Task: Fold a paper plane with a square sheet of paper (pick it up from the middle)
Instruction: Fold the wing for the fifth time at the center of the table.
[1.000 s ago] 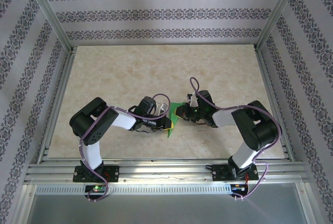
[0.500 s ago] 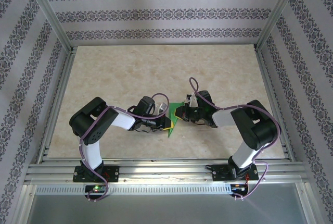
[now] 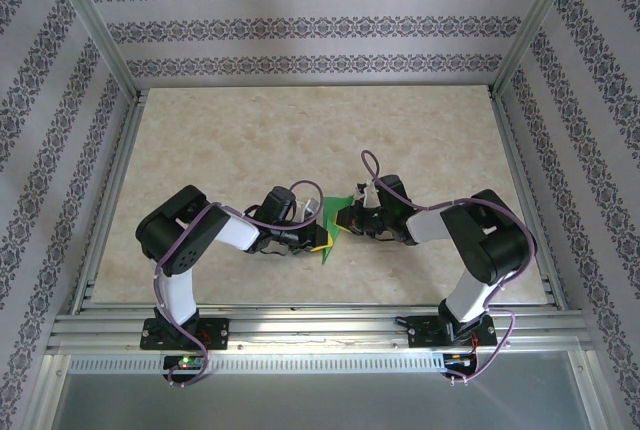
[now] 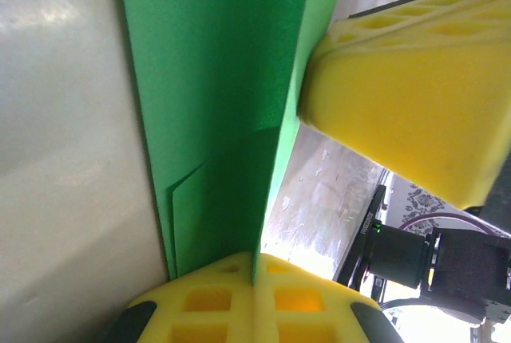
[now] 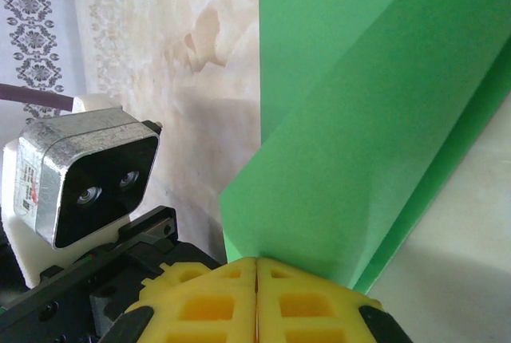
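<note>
The green sheet of paper (image 3: 333, 231) is folded in layers into a narrow pointed shape and hangs between my two grippers, just above the table. My left gripper (image 3: 321, 239) is shut on its lower edge; in the left wrist view the yellow pads (image 4: 207, 303) clamp the paper (image 4: 215, 104) at the fold line (image 4: 255, 259). My right gripper (image 3: 343, 216) is shut on the opposite edge, and its pads (image 5: 319, 311) meet at the paper (image 5: 351, 136). The right gripper's pads (image 4: 407, 80) press the sheet's far edge in the left wrist view.
The marble-patterned table (image 3: 300, 140) stretches open behind the arms. An aluminium rail (image 3: 320, 325) runs along the near edge and patterned walls enclose the other sides. The left wrist's camera housing (image 5: 80, 179) sits close to the right gripper.
Both grippers keep their hold on the paper. The right arm has edged very slightly left; the paper stays in the same place.
</note>
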